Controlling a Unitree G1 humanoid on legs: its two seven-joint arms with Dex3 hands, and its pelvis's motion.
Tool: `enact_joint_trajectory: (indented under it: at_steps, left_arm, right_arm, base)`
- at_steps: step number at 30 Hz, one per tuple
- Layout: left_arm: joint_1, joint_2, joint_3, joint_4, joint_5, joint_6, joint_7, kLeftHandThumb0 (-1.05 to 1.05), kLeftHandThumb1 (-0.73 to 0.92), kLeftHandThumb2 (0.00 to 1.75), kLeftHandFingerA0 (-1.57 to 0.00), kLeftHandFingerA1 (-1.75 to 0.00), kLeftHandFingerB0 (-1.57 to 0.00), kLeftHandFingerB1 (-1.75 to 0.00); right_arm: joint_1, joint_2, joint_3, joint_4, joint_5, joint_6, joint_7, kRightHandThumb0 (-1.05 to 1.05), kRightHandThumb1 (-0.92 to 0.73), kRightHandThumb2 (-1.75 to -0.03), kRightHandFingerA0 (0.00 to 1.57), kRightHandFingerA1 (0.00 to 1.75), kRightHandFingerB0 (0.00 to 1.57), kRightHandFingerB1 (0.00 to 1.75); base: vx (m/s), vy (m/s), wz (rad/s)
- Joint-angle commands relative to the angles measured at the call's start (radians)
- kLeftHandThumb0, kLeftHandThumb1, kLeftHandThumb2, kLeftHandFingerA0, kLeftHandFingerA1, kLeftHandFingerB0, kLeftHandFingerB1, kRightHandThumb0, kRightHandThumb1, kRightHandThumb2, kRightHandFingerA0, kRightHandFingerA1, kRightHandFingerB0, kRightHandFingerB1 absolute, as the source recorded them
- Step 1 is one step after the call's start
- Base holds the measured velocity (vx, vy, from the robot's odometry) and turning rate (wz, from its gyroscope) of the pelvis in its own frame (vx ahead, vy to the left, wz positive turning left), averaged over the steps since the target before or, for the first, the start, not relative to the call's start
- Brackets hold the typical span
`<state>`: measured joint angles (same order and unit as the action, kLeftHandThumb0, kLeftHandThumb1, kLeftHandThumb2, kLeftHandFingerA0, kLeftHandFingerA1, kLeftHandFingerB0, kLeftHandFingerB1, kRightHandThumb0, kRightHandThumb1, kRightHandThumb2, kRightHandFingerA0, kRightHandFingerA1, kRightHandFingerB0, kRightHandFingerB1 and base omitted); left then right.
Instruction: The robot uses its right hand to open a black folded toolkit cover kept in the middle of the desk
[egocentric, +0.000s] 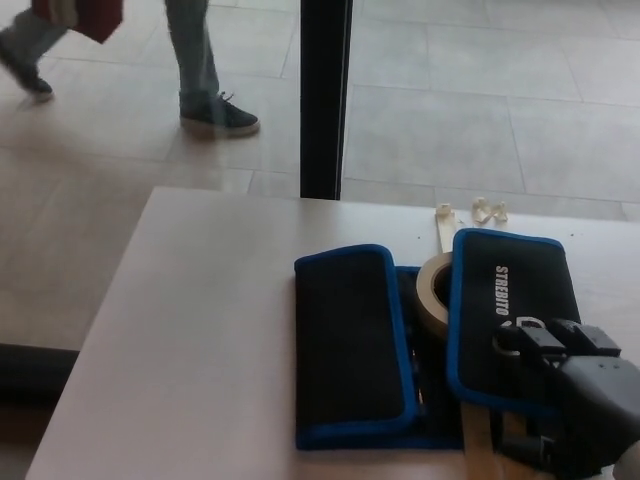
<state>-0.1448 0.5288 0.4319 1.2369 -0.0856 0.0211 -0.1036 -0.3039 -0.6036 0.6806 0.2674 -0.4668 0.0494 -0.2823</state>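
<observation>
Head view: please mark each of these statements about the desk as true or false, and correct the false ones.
1. The right hand rests on the toolkit cover's right flap. True.
2. The left flap lies folded shut. True.
3. A roll of tape sits between the flaps. True.
4. The cover has a red border. False: the border is blue.
5. The robot's left hand is on the desk. False: it is not in view.
6. Nobody is in the background. False: a person's legs show on the floor.
</observation>
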Motion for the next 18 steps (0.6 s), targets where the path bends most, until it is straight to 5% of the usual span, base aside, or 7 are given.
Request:
enact_joint_trajectory:
  at_steps: [1, 7, 8, 10, 12, 13, 18]
  left_arm:
    - [-0.012, 0.062, -0.002, 0.015, -0.014, 0.034, -0.013, -0.68, 0.76, 0.62, -0.47, -0.69, -0.43, -0.52]
    - [-0.014, 0.058, 0.014, 0.014, -0.031, 0.036, -0.012, -0.67, 0.74, 0.62, -0.48, -0.72, -0.43, -0.53]
    - [-0.012, 0.06, 0.008, 0.014, -0.025, 0.035, -0.014, -0.67, 0.76, 0.62, -0.48, -0.7, -0.42, -0.52]
    - [-0.006, 0.063, -0.008, 0.013, -0.01, 0.024, -0.027, -0.69, 0.77, 0.63, -0.45, -0.68, -0.41, -0.51]
    - [-0.008, 0.06, 0.001, 0.016, -0.017, 0.027, -0.015, -0.68, 0.75, 0.62, -0.46, -0.7, -0.43, -0.53]
    - [-0.011, 0.058, 0.008, 0.017, -0.025, 0.032, -0.009, -0.66, 0.74, 0.61, -0.49, -0.73, -0.43, -0.53]
    - [-0.009, 0.054, 0.012, 0.018, -0.027, 0.029, -0.012, -0.66, 0.77, 0.62, -0.49, -0.69, -0.43, -0.52]
  right_arm:
    - [-0.079, -0.125, 0.233, 0.031, -0.546, 0.081, 0.184, -0.82, -0.42, -0.7, 0.0, 0.0, 0.0, 0.17]
    - [-0.105, -0.117, 0.261, 0.038, -0.584, 0.14, 0.218, -0.75, -0.39, -0.84, 0.0, 0.16, 0.0, 0.06]
    - [-0.101, -0.109, 0.256, 0.05, -0.582, 0.149, 0.172, -0.69, -0.33, -0.72, 0.0, 0.11, 0.07, 0.29]
    - [-0.087, -0.068, 0.232, 0.108, -0.567, 0.186, -0.022, -0.38, -0.55, -0.57, 0.15, 0.49, 0.15, 0.34]
    - [-0.083, -0.039, 0.208, 0.146, -0.532, 0.183, -0.119, -0.52, -0.57, -0.56, 0.41, 0.64, 0.25, 0.35]
    - [-0.09, -0.03, 0.194, 0.167, -0.513, 0.157, -0.17, -0.59, -0.71, -0.61, 0.83, 1.5, 0.35, 0.43]
    - [-0.132, 0.014, 0.145, 0.244, -0.456, 0.072, -0.321, -0.56, -0.78, -0.69, 0.86, 1.63, 0.37, 0.51]
  base:
    - [0.0, 0.0, 0.0]
    - [0.0, 0.0, 0.0]
    - [0.0, 0.0, 0.0]
    - [0.0, 0.0, 0.0]
    - [0.0, 0.0, 0.0]
    - [0.0, 0.0, 0.0]
    - [0.0, 0.0, 0.0]
